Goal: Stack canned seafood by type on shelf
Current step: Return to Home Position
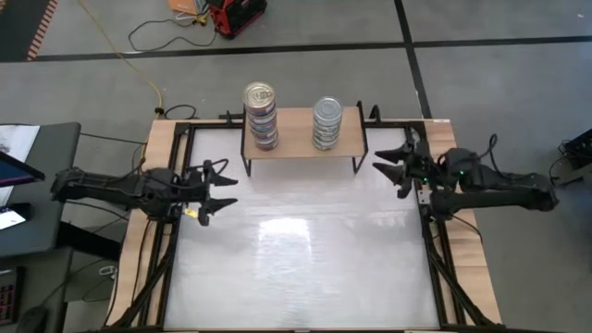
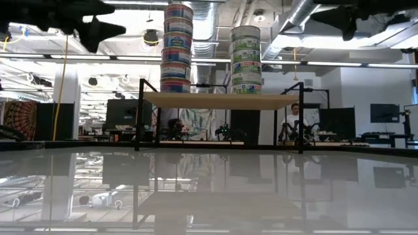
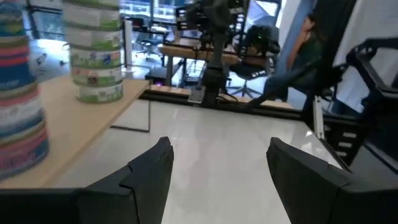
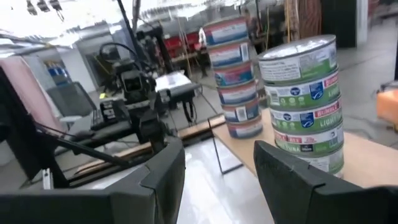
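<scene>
Two stacks of canned seafood stand on the shelf (image 1: 301, 146), a light-wood board on thin black legs at the table's far edge. The gold-lidded stack (image 1: 260, 116) with blue-pink labels is on its left, the silver-lidded stack (image 1: 326, 123) with green labels on its right; both also show in the low view (image 2: 177, 46) (image 2: 245, 60). My left gripper (image 1: 220, 189) hovers open over the table's left side, raised. My right gripper (image 1: 391, 165) hovers open at the right, beside the shelf's right end. Neither holds anything.
The white table top (image 1: 305, 268) with wooden edges stretches bare in front of the shelf. Black frame rails (image 1: 435, 259) run along both sides. Beyond the table is a room with desks and a seated person (image 2: 294, 121).
</scene>
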{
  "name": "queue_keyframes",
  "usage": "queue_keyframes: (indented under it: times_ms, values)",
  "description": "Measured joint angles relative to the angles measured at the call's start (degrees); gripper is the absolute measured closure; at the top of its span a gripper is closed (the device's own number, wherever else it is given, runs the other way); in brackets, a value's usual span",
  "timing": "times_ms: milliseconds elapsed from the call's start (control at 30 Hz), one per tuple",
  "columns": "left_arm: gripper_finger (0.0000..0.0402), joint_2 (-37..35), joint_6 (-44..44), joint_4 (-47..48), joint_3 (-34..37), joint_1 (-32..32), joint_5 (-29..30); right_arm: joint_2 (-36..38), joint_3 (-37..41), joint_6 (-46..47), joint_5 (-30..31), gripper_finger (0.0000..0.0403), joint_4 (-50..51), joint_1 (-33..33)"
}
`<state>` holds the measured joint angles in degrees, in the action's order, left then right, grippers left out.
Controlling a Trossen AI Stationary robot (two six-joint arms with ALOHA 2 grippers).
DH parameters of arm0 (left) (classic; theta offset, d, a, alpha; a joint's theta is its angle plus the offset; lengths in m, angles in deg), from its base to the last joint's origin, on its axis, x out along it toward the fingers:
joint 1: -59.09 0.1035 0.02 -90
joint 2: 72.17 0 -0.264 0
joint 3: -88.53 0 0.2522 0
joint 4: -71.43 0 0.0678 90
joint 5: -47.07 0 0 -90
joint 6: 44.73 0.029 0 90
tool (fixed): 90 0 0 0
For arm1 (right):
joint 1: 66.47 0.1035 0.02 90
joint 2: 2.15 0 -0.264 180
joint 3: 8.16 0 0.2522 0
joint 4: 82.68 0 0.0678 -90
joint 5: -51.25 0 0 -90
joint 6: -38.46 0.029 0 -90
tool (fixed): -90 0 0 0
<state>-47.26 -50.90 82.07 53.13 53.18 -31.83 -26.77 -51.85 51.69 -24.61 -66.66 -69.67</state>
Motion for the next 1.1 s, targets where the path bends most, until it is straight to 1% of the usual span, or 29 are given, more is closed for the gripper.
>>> queue_keyframes:
  times_ms: [100, 267, 367, 600, 700, 867, 1100]
  values:
    - [0.0152, -3.28, -1.55, 0.25, 2.25, -0.15, 1.57, 4.12, 2.74, -1.4, 4.55, 0.0186, -0.17, 3.33]
    - [0.0152, -6.72, -1.64, 0.09, 5.01, -1.69, 5.55, 11.32, 6.27, -2.64, 10.13, 0.0186, 0.44, 7.9]
    - [0.0152, -7.16, -1.35, 0.79, 5.1, -2.77, 7.06, 15.71, 8.04, -3.85, 13.09, 0.0186, 0.99, 10.2]
    - [0.0152, -7.09, 2.67, 0.75, 5.1, -5.33, 8.1, 24.54, 11.13, -5.94, 18.92, 0.0187, 4.77, 13.78]
    - [0.0152, -7.48, 3.53, 0.87, 5.1, -5.7, 7.65, 24.4, 11.98, -7.1, 19.97, 0.0196, 4.88, 14.45]
    - [0.0152, -8.88, 2.37, 2.64, 5.08, -5.7, 2.26, 24.53, 12.39, -8.5, 21.37, 0.0219, 4.69, 15.06]
    - [0.0152, -10.35, 0.95, 4.03, 5.08, -5.7, -0.88, 24.52, 12.34, -10.26, 21.51, 0.0241, 4.6, 17.04]
